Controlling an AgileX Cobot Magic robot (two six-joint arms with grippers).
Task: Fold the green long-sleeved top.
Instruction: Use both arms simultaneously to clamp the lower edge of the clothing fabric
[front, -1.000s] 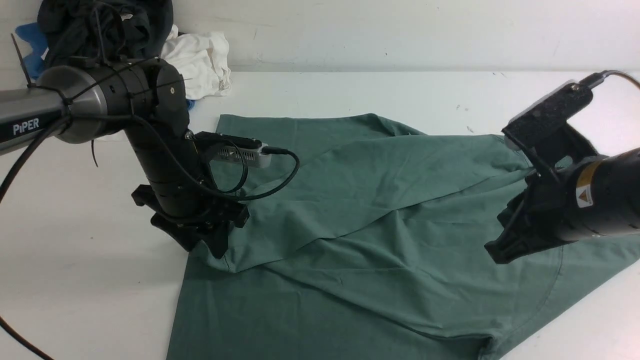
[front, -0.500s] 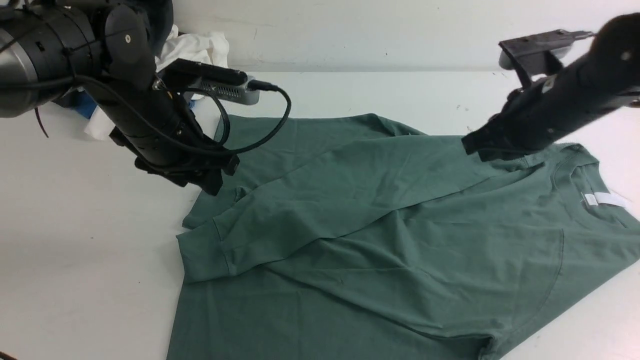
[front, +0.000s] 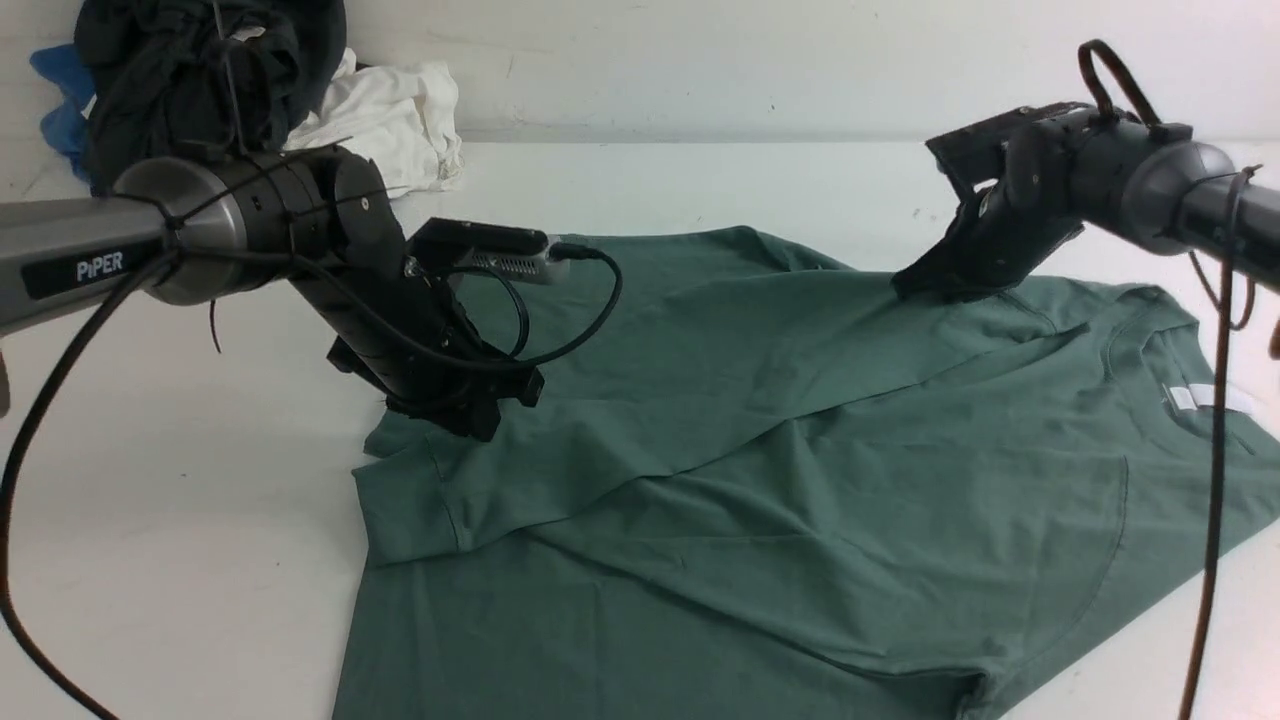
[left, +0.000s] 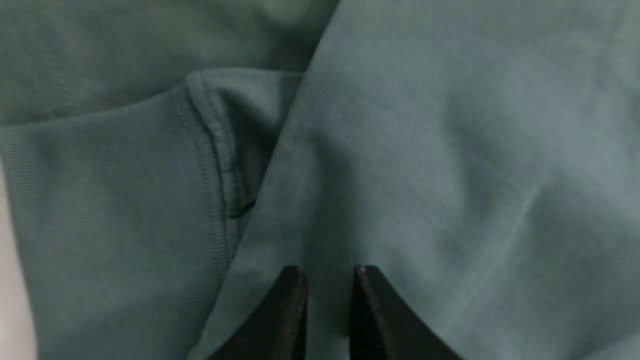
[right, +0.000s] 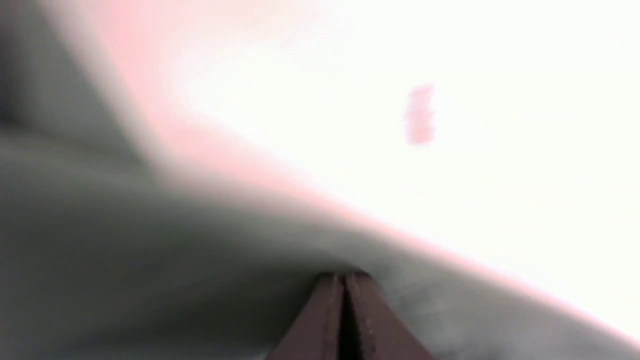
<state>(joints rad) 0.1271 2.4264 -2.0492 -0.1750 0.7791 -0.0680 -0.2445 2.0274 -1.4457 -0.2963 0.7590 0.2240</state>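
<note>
White worktop (front: 200, 540) stretches to a pale wall (front: 800, 70); "PiPER" marks my left arm (front: 90, 265). My left gripper (left: 327, 272) is slightly open, empty; my right (right: 344, 275), closed, empty.

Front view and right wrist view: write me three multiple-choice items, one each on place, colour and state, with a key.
1. Where is the white cloth?
A on the green top
B beside the dark clothes
C at the right near corner

2. What colour is the label in the neck of the green top?
A red
B black
C white

3. How are the right fingers?
A together
B wide apart
C crossed

1 B: it lies against the dark pile.
2 C: the label shows white.
3 A: their tips meet.
</note>
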